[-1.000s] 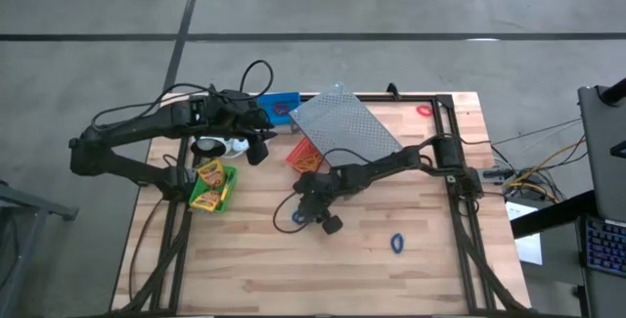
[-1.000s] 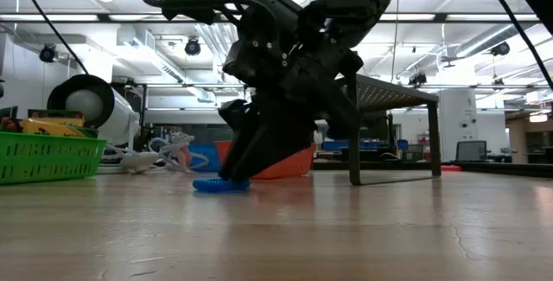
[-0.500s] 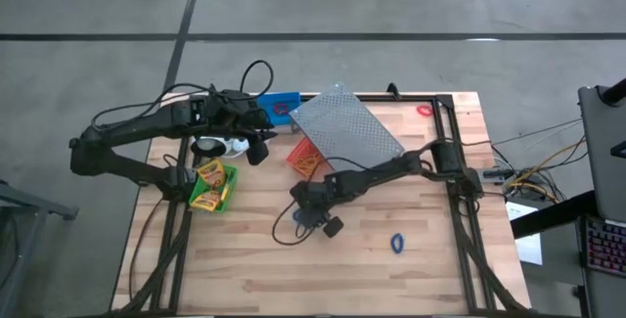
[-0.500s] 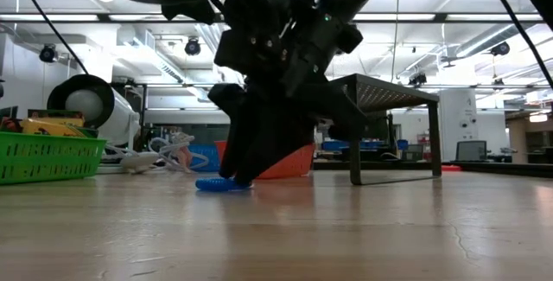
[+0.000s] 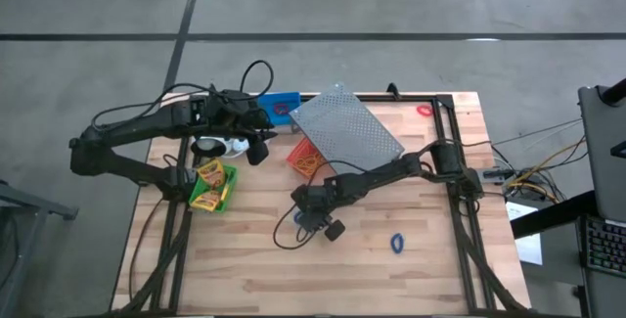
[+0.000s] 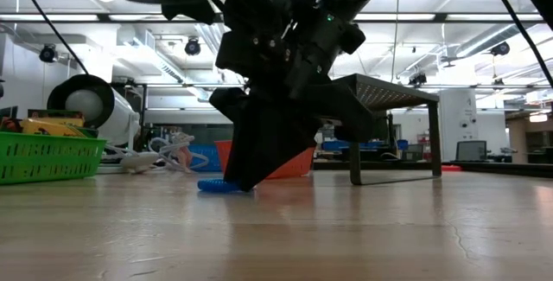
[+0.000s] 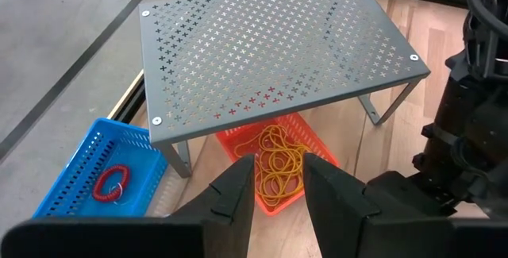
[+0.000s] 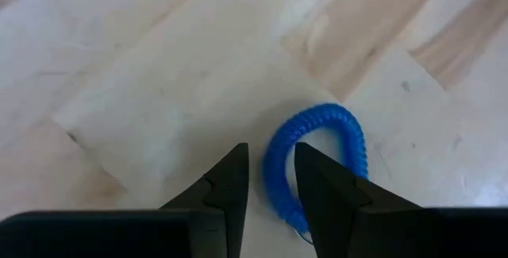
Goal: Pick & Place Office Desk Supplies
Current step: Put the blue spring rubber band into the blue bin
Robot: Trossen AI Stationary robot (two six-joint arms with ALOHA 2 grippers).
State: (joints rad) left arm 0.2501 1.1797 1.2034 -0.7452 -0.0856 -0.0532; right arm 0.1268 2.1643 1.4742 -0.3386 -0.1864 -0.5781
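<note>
A blue ring band (image 8: 321, 147) lies flat on the table near its middle (image 5: 299, 222). My right gripper (image 8: 271, 180) stands down over it, narrowly open, and one strand of the loop runs up between the two fingers. In the low view the fingertips (image 6: 240, 177) reach the table beside the band (image 6: 212, 186). My left gripper (image 7: 279, 180) hangs still and narrowly open above the back left, holding nothing. A green bin (image 5: 209, 189) holds yellow crayon boxes. A red-orange bin (image 7: 278, 163) sits under the rack, and a blue bin (image 7: 103, 180) holds a red band. My right gripper comes from above, slanting, with one finger (image 8: 329, 190) inside the loop and the other outside. The loop's strand (image 8: 278, 167) lies in the gap between them. Whether a finger touches the strand I cannot tell. The band lies flat on the table.
A grey perforated rack (image 5: 344, 130) stands at the back middle. A white roll (image 5: 210, 147) lies at the back left. A second blue ring band (image 5: 397, 244) lies near the front right, and a red one (image 5: 424, 110) lies at the far right corner.
My right gripper has rolled at the wrist and tipped, shifting a little toward the table's left edge, with its fingertips staying down at the blue ring band. The band lies on the table as before.
</note>
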